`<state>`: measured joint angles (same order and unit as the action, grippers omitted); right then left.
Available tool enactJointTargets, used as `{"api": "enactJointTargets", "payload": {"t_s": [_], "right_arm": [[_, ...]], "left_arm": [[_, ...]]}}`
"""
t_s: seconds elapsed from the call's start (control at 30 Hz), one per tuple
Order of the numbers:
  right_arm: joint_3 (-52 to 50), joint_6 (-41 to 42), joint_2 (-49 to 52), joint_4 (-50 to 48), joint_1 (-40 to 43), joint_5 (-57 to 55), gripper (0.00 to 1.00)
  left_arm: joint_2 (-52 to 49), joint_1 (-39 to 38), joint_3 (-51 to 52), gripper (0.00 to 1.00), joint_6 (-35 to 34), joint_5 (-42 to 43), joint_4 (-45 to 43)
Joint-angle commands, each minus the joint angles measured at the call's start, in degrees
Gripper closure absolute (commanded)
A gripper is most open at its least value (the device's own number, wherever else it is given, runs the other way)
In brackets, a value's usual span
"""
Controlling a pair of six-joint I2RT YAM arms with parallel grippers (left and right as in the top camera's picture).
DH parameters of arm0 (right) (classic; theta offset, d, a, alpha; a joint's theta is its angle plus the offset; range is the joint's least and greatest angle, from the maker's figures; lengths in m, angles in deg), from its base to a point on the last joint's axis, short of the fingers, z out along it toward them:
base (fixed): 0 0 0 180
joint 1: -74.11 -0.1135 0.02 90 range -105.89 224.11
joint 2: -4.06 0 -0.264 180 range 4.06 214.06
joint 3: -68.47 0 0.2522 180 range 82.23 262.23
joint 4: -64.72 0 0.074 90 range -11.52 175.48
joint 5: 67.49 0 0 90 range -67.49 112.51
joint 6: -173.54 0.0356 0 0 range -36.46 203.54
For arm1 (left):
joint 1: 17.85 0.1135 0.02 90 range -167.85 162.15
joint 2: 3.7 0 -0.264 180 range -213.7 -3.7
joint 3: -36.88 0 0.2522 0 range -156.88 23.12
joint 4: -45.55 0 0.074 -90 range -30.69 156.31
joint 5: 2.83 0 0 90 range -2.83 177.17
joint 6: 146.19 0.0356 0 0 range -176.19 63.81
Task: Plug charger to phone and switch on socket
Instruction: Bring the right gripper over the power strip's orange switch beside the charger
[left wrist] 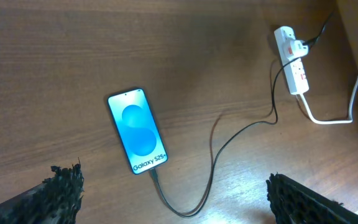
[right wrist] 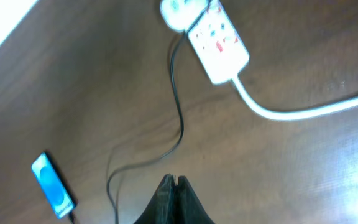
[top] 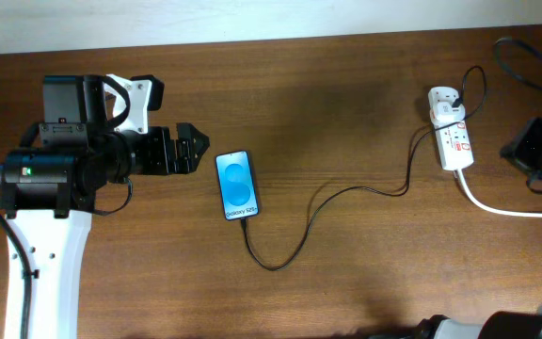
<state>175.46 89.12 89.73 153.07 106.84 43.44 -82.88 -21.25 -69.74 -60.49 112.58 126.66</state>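
Observation:
The phone lies flat on the wooden table with its blue screen up; it also shows in the left wrist view and the right wrist view. The charger cable runs from the phone's near end in a loop to the socket, where its plug sits at the far end. The connector is in the phone's port. The socket also shows in the wrist views. My left gripper is open and empty, just left of the phone. My right gripper is shut and empty, raised away from the socket.
The socket's thick white cord runs off to the right edge. The right arm's body sits right of the socket. The table's far edge meets a white wall.

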Motion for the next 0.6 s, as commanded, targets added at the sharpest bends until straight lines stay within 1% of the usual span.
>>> {"api": "enactJointTargets", "payload": {"t_s": [0.0,0.23,0.37,0.57], "right_arm": [[0.52,-0.66,2.34,-3.54,1.29,1.64,0.96],[-1.36,0.92,8.66,-11.89,3.98,2.91,0.96],[-3.8,4.42,12.96,-17.33,5.27,3.13,0.96],[-8.02,5.84,18.6,-28.28,5.55,6.03,0.96]], "left_arm": [[0.42,0.31,-0.52,0.01,0.04,-0.2,0.04],[0.42,0.31,-0.52,0.01,0.04,-0.2,0.04],[0.42,0.31,-0.52,0.01,0.04,-0.2,0.04],[0.42,0.31,-0.52,0.01,0.04,-0.2,0.04]]}}
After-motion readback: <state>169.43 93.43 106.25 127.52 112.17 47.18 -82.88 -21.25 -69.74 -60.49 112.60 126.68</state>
